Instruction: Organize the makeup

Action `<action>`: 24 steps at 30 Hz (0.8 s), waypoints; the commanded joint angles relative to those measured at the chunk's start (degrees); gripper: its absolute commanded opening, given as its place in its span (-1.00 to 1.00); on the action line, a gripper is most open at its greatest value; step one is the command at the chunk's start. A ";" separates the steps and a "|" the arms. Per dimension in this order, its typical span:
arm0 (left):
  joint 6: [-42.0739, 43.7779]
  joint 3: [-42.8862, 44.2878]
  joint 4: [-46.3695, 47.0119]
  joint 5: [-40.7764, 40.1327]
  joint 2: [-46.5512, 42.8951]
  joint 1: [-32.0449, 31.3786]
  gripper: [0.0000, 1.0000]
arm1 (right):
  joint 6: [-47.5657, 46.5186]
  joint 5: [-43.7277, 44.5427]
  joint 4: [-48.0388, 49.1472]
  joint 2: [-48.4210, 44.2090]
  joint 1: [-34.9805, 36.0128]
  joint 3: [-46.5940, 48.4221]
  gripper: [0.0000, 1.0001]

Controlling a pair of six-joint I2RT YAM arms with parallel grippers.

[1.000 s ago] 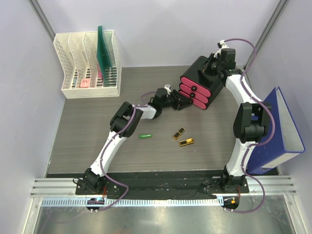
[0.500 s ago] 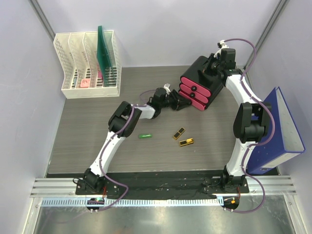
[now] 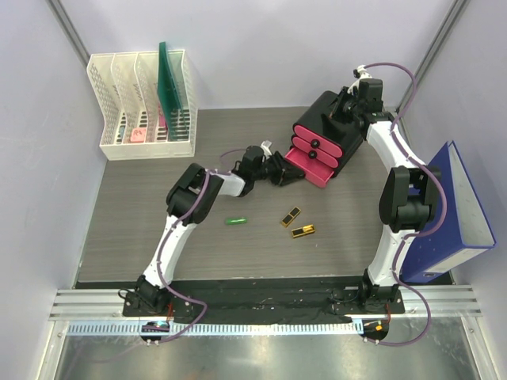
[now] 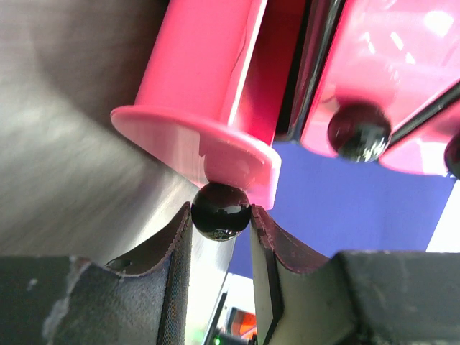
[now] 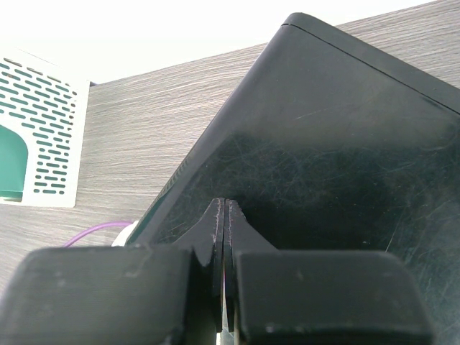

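— Two sticks (image 3: 291,217) are seen at six o'clock of the box (image 3: 317,111), the tube (image 3: 236,221) at their nine.
— The knob (image 4: 221,210) is clamped by the left gripper (image 4: 221,215); the right gripper (image 5: 223,210) is closed atop the box.

The left arm stretches low from its base toward the pink front of the drawer box (image 3: 317,119). The left gripper (image 4: 221,219) has its fingers clamped on the black knob (image 4: 221,210) of the lowest drawer. The right arm rises, bends over behind the box, and the right gripper (image 5: 223,215) rests on the box's black top, fingers pressed together.
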 commanded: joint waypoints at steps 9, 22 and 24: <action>5.78 -12.19 3.00 4.60 -13.13 0.33 -1.00 | -2.53 2.86 -21.45 7.44 0.68 -5.79 -0.98; 27.22 -6.59 -19.55 4.42 -22.87 0.33 0.20 | -2.71 3.13 -21.45 6.91 0.86 -6.49 -0.98; 32.91 -5.00 -23.70 4.42 -24.55 0.33 0.25 | -2.71 3.13 -21.45 6.91 0.86 -6.40 -0.98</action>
